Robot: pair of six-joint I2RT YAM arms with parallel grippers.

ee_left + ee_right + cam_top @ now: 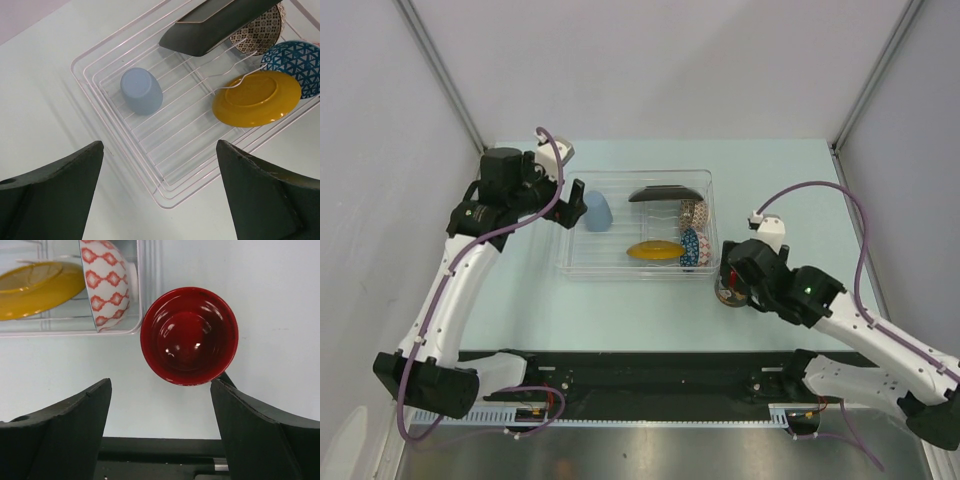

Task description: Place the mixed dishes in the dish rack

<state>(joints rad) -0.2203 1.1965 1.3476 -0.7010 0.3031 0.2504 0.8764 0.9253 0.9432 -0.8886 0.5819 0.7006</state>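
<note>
Mug (189, 335), mostly hidden overhead by the right arm (820, 295), stands between its spread jaws; the left's are open and empty.

The dish rack (141, 290) corner crowds the mug (189, 335); table (280, 315) elsewhere open.

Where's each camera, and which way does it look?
Top camera: high behind, looks down on the dish rack; left arm, right arm show.
Left wrist: looks down at the blue cup in the rack; fingers show.
Right wrist: looks down at the red mug outside it; fingers show.
Both wrists see the yellow saucer.
</note>
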